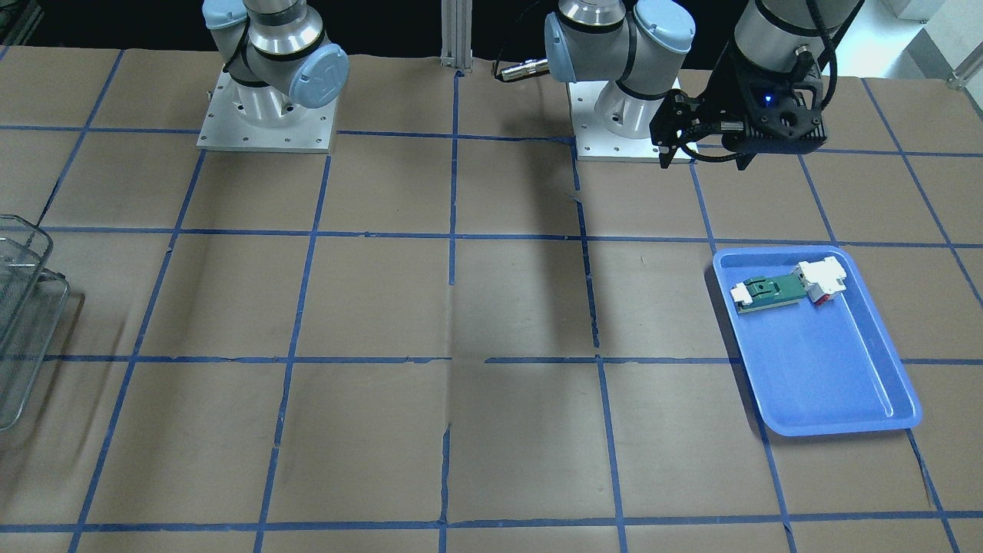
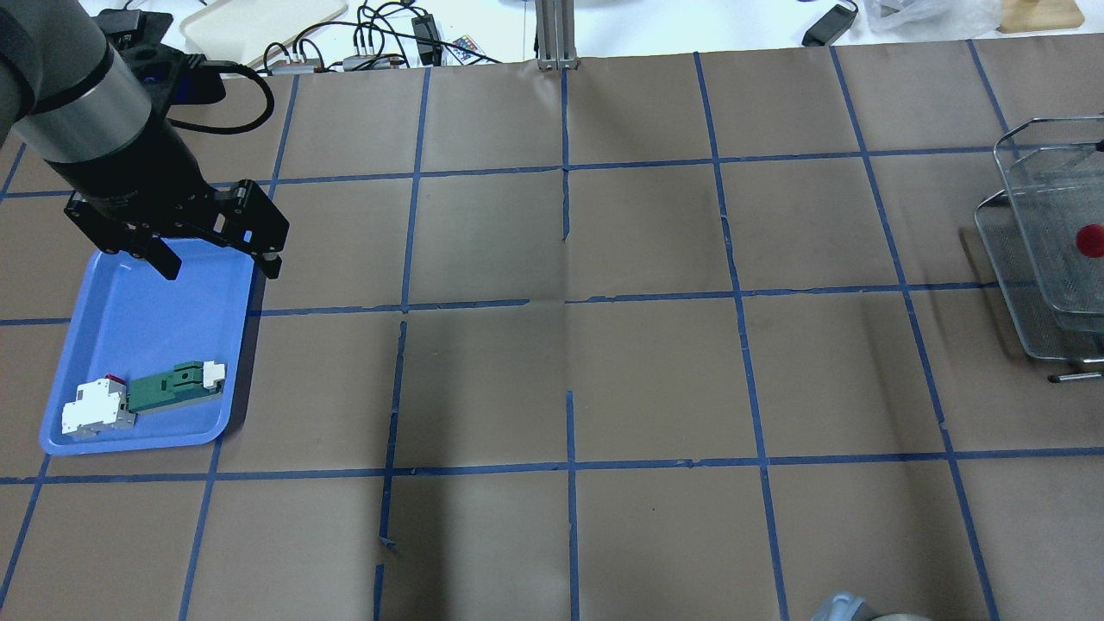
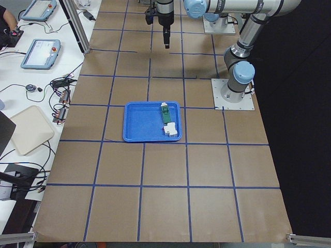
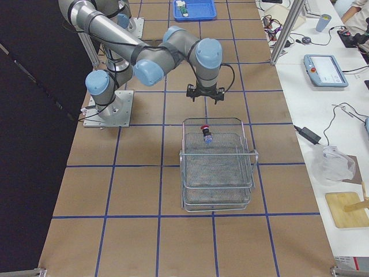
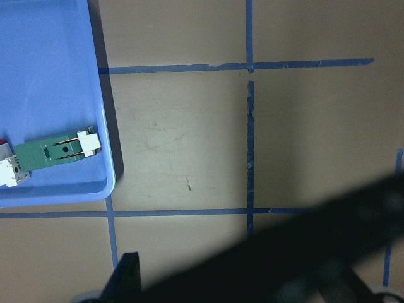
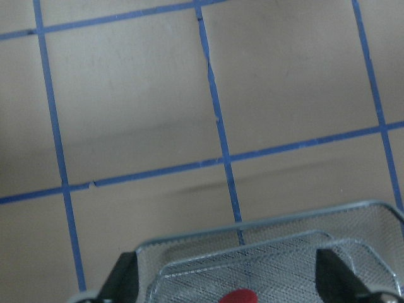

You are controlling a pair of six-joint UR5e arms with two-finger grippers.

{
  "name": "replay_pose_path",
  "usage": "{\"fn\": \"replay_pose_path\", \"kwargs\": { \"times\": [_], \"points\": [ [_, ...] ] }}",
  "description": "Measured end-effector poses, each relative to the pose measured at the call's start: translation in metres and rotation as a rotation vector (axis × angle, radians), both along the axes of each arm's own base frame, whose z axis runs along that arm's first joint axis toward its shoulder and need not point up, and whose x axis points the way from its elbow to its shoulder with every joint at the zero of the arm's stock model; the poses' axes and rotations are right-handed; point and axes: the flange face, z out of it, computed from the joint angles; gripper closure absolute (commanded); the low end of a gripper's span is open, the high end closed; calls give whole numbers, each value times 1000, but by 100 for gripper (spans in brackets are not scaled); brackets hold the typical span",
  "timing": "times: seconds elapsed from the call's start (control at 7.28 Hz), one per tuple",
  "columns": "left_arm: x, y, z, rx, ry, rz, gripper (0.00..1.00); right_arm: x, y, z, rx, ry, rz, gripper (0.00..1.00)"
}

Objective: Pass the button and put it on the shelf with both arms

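Observation:
The button point(image 2: 1090, 240), with its red cap up, lies in the top tier of the grey wire shelf point(image 2: 1018, 250) at the table's right end. It also shows in the exterior right view point(image 4: 206, 134) and at the bottom of the right wrist view point(image 6: 237, 297). My right gripper point(image 4: 206, 95) is open and empty. It hovers above the shelf's point(image 4: 218, 173) rim, just beyond the button. My left gripper point(image 2: 222, 269) is open and empty above the table beside the blue tray point(image 2: 147, 328).
The blue tray point(image 1: 829, 384) holds a green-and-white flat part point(image 1: 772, 293) and a white block with a red bit point(image 1: 823, 281). The arm bases point(image 1: 265, 115) stand at the robot's edge. Cables and devices point(image 2: 371, 43) lie beyond the far table edge.

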Motion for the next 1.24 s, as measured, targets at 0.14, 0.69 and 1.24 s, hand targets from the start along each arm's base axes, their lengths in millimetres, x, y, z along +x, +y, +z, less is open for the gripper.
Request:
{"fn": "replay_pose_path", "kwargs": {
  "times": [0.14,0.69,1.24],
  "points": [
    [0,1,-2,3,-2,1,0,68,-4,18,6,7,-46,0],
    [-1,1,-4,4,-4,-3,0,328,28,55,9,60,-402,0],
    [0,0,-6,7,-3,-5,0,305,13,41,131,59,-1053,0]
  ]
}}
